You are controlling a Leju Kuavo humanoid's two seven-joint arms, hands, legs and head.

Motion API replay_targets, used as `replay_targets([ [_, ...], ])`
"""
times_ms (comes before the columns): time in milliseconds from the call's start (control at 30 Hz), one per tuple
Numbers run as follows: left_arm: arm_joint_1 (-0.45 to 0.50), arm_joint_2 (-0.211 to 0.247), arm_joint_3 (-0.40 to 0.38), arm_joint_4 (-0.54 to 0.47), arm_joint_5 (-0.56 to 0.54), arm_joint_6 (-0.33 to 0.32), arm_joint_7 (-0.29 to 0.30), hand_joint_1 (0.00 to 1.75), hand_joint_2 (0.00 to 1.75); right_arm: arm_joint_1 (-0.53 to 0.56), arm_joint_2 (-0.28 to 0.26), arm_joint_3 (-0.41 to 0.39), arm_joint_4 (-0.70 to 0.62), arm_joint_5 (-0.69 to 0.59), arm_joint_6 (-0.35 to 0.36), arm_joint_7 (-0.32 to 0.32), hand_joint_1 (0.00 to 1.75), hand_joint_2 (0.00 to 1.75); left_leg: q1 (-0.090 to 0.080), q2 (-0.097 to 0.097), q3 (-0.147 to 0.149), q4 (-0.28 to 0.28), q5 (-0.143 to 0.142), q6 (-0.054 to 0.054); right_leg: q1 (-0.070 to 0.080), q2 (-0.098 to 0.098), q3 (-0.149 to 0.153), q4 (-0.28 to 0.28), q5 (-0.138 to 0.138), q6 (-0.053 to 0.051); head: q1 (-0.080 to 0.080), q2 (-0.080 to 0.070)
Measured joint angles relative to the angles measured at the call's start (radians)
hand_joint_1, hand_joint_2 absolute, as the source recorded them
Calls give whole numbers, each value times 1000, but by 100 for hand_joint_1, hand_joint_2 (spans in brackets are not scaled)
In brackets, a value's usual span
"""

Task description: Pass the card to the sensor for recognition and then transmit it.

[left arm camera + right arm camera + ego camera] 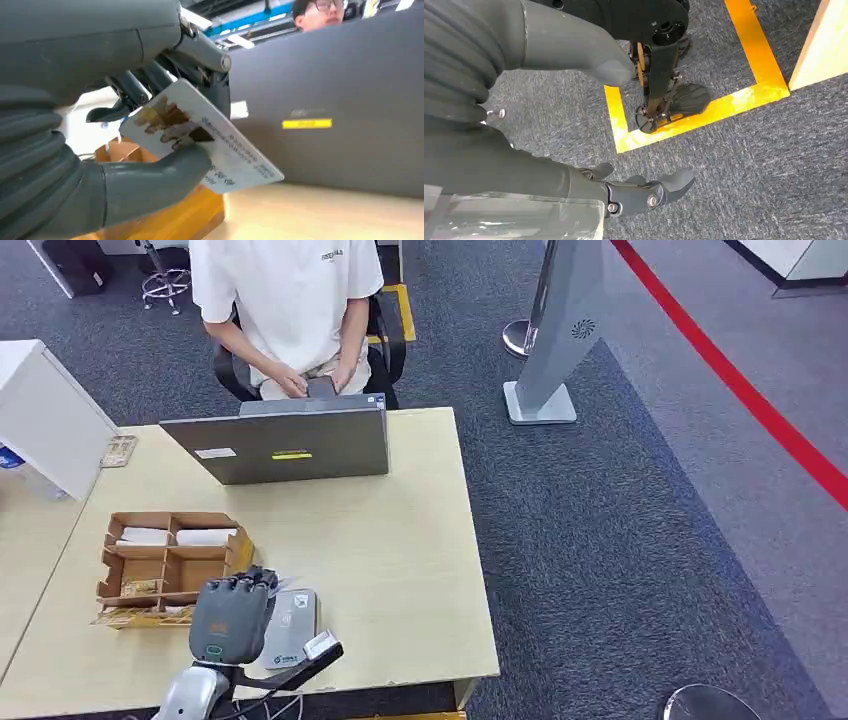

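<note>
My left hand (232, 618) hovers low over the near part of the wooden table (400, 570), right above the left side of the flat grey sensor (296, 624). In the left wrist view it (125, 165) pinches a white card (240, 150) with a picture and printed text between the thumb and the darker fingers; the card juts out tilted toward the laptop. My right hand (549, 172) hangs beside the table over grey carpet, fingers apart and holding nothing.
A grey laptop (280, 445) stands open at the table's far side, with a seated person (290, 300) behind it. A cardboard organiser (165, 560) lies just left of my left hand. A white box (45, 420) stands far left, and a grey stand (560, 330) is on the carpet to the right.
</note>
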Motion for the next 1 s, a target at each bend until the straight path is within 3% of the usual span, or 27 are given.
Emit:
replay_targets([
  [167, 16, -5, 9, 19, 27, -20, -25, 175, 175, 0, 0, -5, 0, 5, 2, 0, 0, 175, 0, 0, 0, 0, 0, 0, 0, 0, 0, 0, 0, 0, 0, 0],
  [400, 17, 0, 9, 65, 119, -163, -69, 175, 175, 0, 0, -7, 0, 23, 19, -5, 0, 175, 0, 0, 0, 0, 0, 0, 0, 0, 0, 0, 0, 0, 0, 0],
  [667, 2, 10, 9, 87, 175, -258, -75, 175, 175, -1, 0, -13, 0, 32, 31, -8, 0, 175, 0, -1, 0, 0, 0, 0, 0, -1, 1, 0, 0, 0, 0, 0],
  [767, -6, 12, 9, 88, 147, -204, -63, 175, 175, -1, 0, -21, 0, 35, 25, -6, 0, 175, 0, -2, 1, 0, 1, -1, 0, -1, 1, 0, 0, 0, 0, 0],
  [900, -9, 16, 30, 53, 63, -36, -52, 175, 175, 0, 0, -24, 0, 52, 15, 3, 0, 175, 0, -2, 0, 0, 2, -2, 0, -1, 0, 0, 0, 0, 0, 0],
  [1000, -23, 23, 56, -13, 16, 42, -57, 175, 175, -2, 0, -24, 0, 66, 16, 4, 0, 175, 0, -2, 0, 0, 2, -2, 0, -2, 0, 0, 0, 0, 0, 0],
])
